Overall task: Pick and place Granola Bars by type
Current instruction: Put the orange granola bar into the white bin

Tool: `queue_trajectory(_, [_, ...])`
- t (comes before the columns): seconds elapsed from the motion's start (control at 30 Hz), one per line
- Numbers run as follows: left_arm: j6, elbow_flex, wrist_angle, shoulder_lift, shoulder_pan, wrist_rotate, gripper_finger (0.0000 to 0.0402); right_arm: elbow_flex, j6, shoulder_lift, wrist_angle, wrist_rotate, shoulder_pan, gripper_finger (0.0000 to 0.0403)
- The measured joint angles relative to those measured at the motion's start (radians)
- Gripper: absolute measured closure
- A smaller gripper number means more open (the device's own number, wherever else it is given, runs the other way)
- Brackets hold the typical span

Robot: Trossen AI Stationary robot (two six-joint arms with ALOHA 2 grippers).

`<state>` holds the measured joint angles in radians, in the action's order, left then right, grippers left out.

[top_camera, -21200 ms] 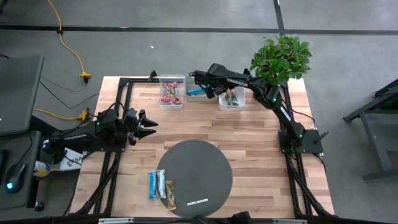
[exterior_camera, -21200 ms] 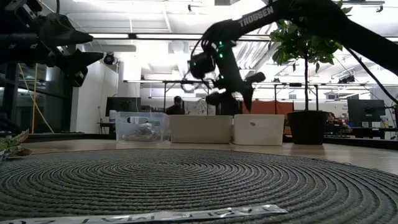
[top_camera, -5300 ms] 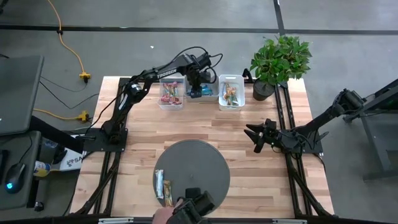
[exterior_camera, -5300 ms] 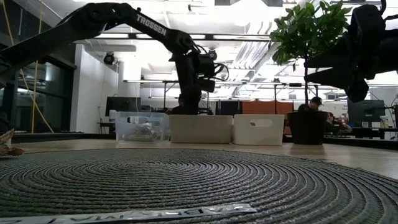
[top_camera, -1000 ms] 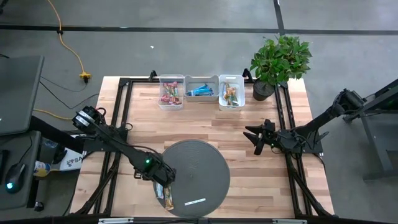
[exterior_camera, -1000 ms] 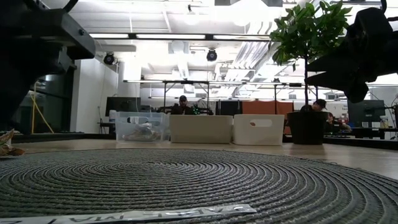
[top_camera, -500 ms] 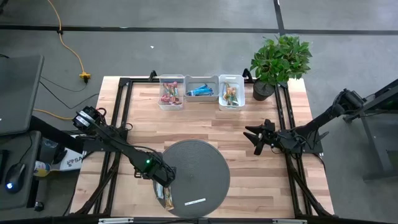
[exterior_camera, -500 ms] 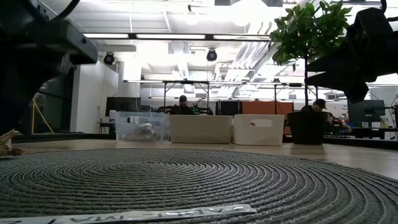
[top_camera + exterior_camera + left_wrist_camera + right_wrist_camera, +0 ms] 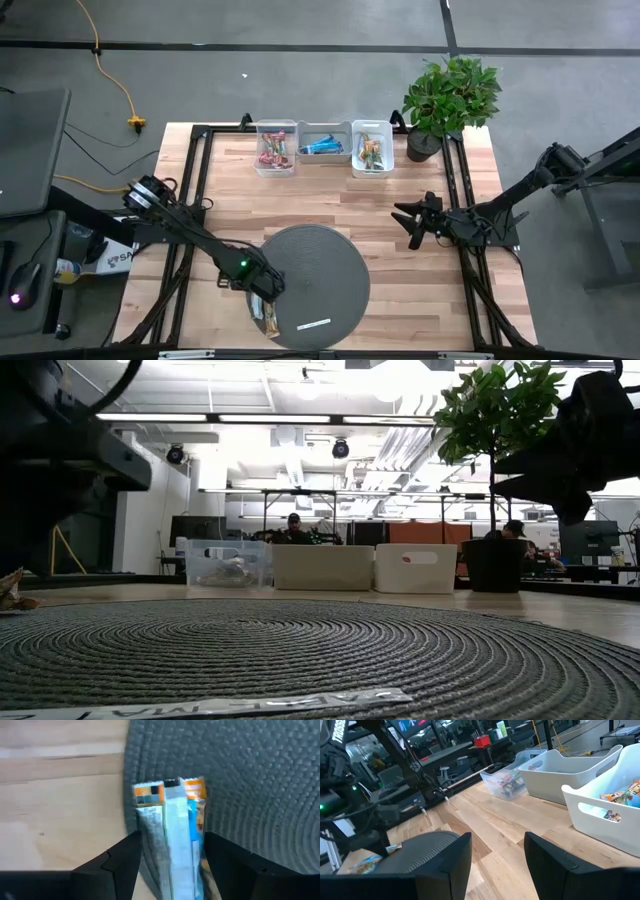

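Two granola bars (image 9: 170, 805) lie side by side on the near-left edge of the round grey mat (image 9: 320, 265); one shows a silver-blue wrapper, the other gold-brown. My left gripper (image 9: 172, 845) is open above them, one finger on either side of the silver-blue one, and I cannot tell whether it touches them. In the high view it (image 9: 262, 298) hides only the far ends of the bars (image 9: 271, 323). My right gripper (image 9: 410, 222) waits open over the table's right side. More bars lie in the three bins at the far edge.
The far edge holds a clear bin (image 9: 276, 148) with red-pink bars, a white bin (image 9: 324, 145) with blue bars and a white bin (image 9: 372, 148) with brown-orange-green bars. A potted plant (image 9: 450, 95) stands at the far right corner. A white label strip (image 9: 317, 324) lies on the mat.
My left gripper has moved a long way toward the near edge and down over the two bars at the mat's edge. The bars have stayed where they were.
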<state>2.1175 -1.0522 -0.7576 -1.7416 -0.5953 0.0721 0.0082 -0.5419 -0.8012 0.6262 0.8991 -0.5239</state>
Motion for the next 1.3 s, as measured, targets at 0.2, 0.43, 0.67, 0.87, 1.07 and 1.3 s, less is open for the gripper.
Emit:
queue_trajectory(0.2, [-0.009,0.0,0.026,-0.008,0.0,0.005,0.0193,0.0,0.0,0.003,-0.003,-0.016,0.001,0.0238])
queue_trajectory(0.43, [-0.018,0.0,0.026,-0.008,0.0,0.004,0.0237,0.0,0.0,0.004,-0.002,-0.017,0.002,0.0238])
queue_trajectory(0.67, [-0.026,0.0,0.029,-0.008,0.0,0.007,0.0278,0.0,0.0,0.004,-0.001,-0.019,0.002,0.0238])
queue_trajectory(0.87, [-0.042,0.0,0.025,-0.008,0.0,0.003,0.0287,0.0,0.0,0.004,-0.001,-0.019,0.002,0.0238])
queue_trajectory(1.07, [-0.066,0.0,0.024,-0.008,0.0,-0.005,0.0287,0.0,0.0,0.004,-0.001,-0.02,0.002,0.0238])
queue_trajectory(1.3, [-0.077,-0.001,0.013,0.026,0.0,-0.077,0.0287,0.0,0.0,0.004,0.026,-0.02,0.002,0.0238])
